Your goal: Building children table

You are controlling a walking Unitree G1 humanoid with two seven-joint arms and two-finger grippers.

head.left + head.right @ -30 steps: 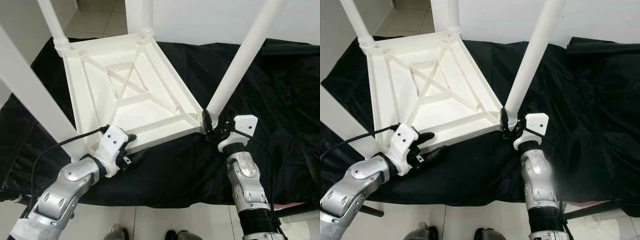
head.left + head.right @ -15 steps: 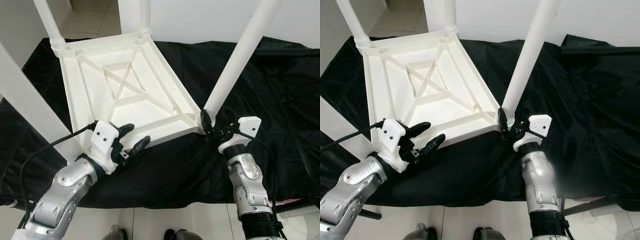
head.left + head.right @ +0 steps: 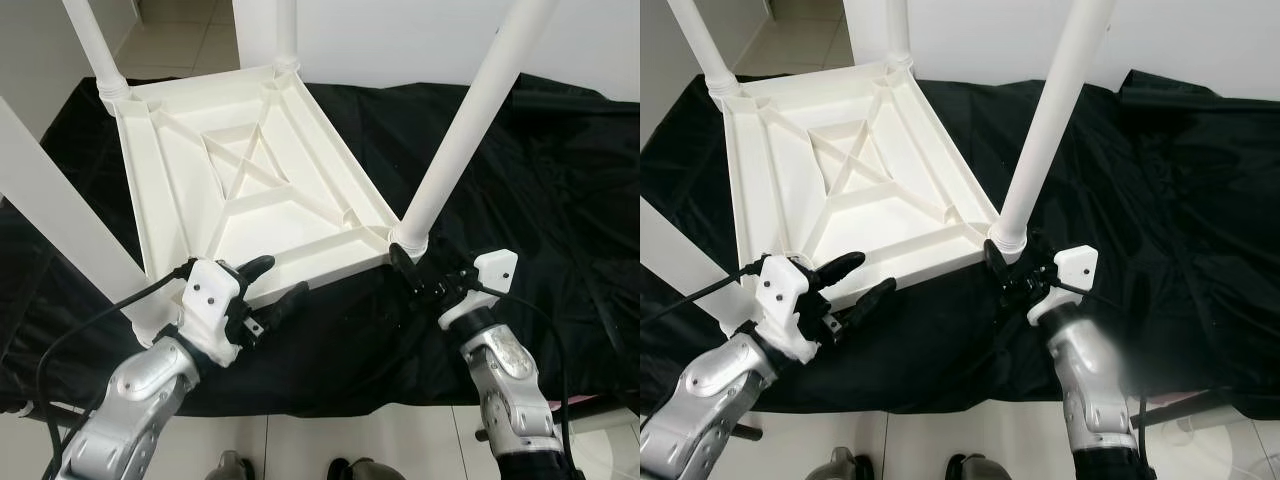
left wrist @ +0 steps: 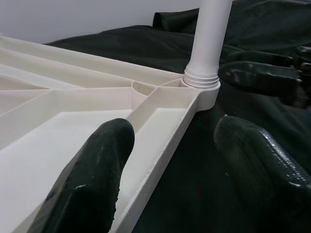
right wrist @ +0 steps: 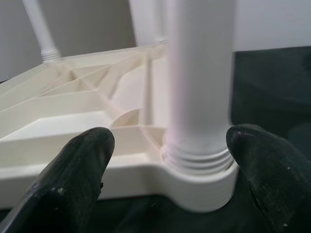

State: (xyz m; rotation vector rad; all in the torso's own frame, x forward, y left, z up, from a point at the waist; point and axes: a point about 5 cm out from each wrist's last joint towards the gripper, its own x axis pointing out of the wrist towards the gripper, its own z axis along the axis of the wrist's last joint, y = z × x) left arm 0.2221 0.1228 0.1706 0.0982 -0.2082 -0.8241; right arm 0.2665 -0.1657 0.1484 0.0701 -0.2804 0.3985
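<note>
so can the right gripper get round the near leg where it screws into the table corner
Probably yes: the right gripper is open, its fingertips just short of the leg's threaded base, nothing between them.

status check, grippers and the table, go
Left gripper open, straddling the near rim of the upturned white table. Right gripper open just short of the base of the near right leg, not clamped. Black cloth underneath, nothing blocking.

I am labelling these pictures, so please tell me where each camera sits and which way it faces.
Head eyes: look forward and down at the upturned white table on black cloth; both arms show.
Left wrist: looks along the left gripper, open astride the table's edge.
Right wrist: looks along the right gripper, open just short of the near leg.
Both wrist views share that leg.
</note>
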